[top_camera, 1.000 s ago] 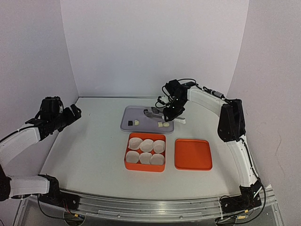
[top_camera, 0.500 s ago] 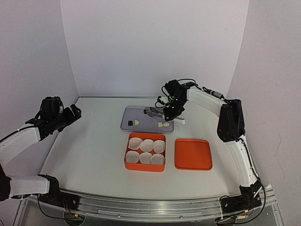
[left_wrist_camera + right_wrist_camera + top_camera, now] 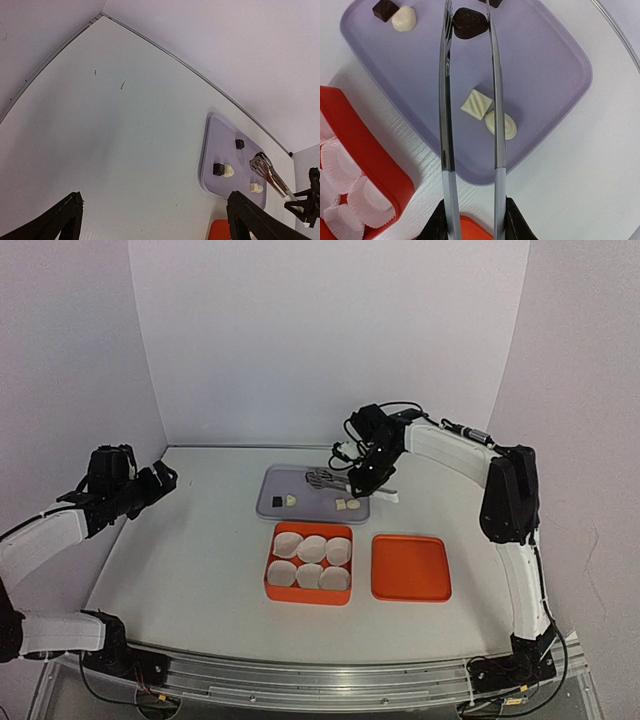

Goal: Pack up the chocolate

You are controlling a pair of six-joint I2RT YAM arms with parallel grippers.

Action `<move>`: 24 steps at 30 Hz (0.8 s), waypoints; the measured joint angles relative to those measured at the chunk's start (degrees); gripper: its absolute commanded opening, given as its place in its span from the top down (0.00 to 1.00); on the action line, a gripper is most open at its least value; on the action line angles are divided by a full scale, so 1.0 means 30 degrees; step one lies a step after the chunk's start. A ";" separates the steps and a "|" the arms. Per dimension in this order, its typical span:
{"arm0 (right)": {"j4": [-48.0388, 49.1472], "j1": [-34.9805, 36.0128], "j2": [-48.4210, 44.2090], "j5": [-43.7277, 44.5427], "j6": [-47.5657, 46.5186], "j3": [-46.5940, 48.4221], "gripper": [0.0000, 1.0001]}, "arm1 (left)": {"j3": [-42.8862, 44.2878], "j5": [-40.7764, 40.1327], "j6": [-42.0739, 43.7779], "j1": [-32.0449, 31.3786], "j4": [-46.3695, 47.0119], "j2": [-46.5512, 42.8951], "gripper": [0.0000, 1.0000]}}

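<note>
Probably a lab: bare walls [image 3: 330, 340] (white) enclose the table [image 3: 190, 560].

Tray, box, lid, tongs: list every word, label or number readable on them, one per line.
No text can be read in any view.
Plain and unmarked: the purple tray, orange box, orange lid, tongs.
The square pale chocolate shows moulded ridges only, no letters.

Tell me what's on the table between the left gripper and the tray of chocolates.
Nothing. The white table is bare from the left gripper to the lilac tray holding the chocolates. The left wrist view shows it plainly, and the top view agrees.
</note>
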 measured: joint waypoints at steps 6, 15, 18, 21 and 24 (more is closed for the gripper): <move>0.0663 0.0091 -0.3372 -0.0669 0.0030 -0.2768 0.94 | -0.0042 0.2029 -0.0044 0.0000 0.1028 0.1316 0.00; 0.1201 0.1447 -0.9498 -0.1766 0.0334 -0.9479 0.94 | -0.0120 0.4938 -0.0037 -0.0088 0.3376 0.3112 0.00; 0.0814 0.2371 -1.1305 -0.2607 0.0720 -1.1508 0.93 | -0.0281 0.5627 -0.0037 -0.0339 0.4056 0.3865 0.00; -0.0098 0.3182 -1.2455 -0.3283 0.1018 -1.2596 0.93 | -0.0291 0.5982 -0.0032 -0.0767 0.4436 0.4540 0.00; -0.1459 0.3724 -1.2895 -0.3311 0.1224 -1.2790 0.93 | -0.0280 0.6156 -0.0026 -0.1139 0.4736 0.5101 0.00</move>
